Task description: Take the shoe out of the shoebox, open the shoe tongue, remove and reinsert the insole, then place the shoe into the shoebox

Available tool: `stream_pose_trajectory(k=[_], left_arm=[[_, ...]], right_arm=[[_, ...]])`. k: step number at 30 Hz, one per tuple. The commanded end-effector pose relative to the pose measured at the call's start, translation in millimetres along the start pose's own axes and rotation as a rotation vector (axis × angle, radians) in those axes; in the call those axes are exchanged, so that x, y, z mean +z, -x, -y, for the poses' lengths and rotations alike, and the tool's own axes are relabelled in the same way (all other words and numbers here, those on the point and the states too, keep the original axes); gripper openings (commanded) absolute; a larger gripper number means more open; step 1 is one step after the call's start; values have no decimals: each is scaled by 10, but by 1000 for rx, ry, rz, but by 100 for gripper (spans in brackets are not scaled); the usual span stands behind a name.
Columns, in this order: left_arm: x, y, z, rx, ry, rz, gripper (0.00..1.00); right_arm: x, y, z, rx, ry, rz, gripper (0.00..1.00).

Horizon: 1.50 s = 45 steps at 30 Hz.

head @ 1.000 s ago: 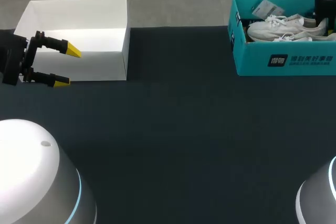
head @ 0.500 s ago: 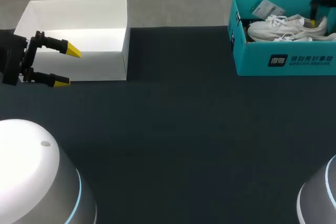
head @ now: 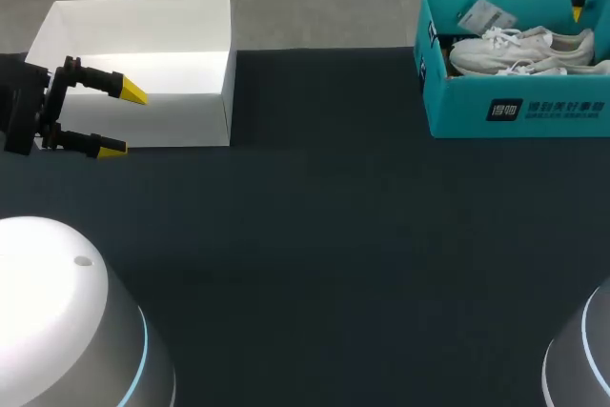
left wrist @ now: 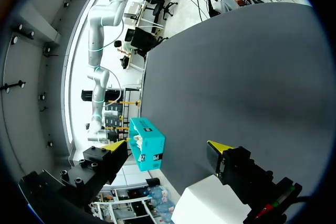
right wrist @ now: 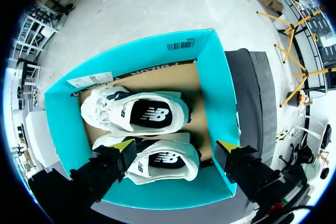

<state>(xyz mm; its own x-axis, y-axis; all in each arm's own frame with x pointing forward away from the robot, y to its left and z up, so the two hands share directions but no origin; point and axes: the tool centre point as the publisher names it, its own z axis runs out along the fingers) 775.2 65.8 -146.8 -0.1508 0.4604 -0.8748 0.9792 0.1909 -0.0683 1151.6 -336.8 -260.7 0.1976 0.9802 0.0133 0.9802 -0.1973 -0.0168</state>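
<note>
A teal shoebox (head: 515, 107) stands at the table's far right and holds two white shoes (head: 519, 50) side by side. My right gripper (right wrist: 175, 148) hangs open above the box. Its fingers straddle the nearer shoe (right wrist: 163, 163) without touching it, and the other shoe (right wrist: 142, 114) lies just beyond. In the head view only one yellow fingertip (head: 577, 13) of that gripper shows, above the box's far right corner. My left gripper (head: 122, 121) stands open and empty at the far left, and the shoebox (left wrist: 148, 150) shows far ahead between its fingers.
A white open box (head: 133, 64) sits at the back left, right beside my left gripper. The dark table top (head: 315, 235) stretches between the two boxes.
My right gripper has opened and lifted up out of the shoebox, leaving both shoes lying inside. The left arm has not moved.
</note>
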Motion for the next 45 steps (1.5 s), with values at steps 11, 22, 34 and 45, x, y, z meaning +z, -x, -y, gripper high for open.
stream_pose_trajectory(k=[11, 22, 34, 45], left_arm=[[-3, 6, 0, -1, -1, -5, 100], [-3, 6, 0, -1, -1, -5, 100], [-3, 6, 0, -1, -1, -5, 100], [-3, 6, 0, -1, -1, -5, 100]], right_arm=[[-328, 190, 616, -99, 47, -62, 100], [-270, 318, 977, -131, 2, -8, 100], [-270, 318, 977, -131, 2, -8, 100], [-270, 318, 977, -131, 2, -8, 100]])
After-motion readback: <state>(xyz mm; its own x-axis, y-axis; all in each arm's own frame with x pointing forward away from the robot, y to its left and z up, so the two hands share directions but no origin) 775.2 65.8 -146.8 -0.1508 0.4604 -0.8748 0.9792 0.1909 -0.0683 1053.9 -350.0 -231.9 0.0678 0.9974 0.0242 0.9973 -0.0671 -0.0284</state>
